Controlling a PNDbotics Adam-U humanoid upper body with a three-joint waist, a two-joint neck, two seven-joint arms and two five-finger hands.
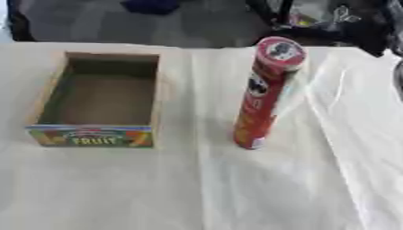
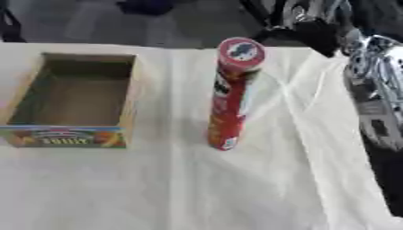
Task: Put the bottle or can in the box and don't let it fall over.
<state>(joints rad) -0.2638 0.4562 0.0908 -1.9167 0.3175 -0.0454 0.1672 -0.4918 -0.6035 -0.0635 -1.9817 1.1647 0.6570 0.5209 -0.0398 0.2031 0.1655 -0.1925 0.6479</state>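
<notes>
A tall red can [image 1: 263, 92] with a red lid stands upright on the white cloth, right of centre. To its left sits an open cardboard box [image 1: 100, 101], its front wall printed with "FRUIT" and its inside bare. No hand touches either one. My right arm [image 2: 374, 96], silver and black, runs down the right edge of the right eye view, well to the right of the can. Its dark lower end [image 2: 389, 179] is cut off by the edge. My left hand shows in neither view.
A creased white cloth [image 1: 236, 188] covers the table. Between box and can is a gap about twice as wide as the can. Dark clutter lies beyond the table's far edge [image 1: 330, 18].
</notes>
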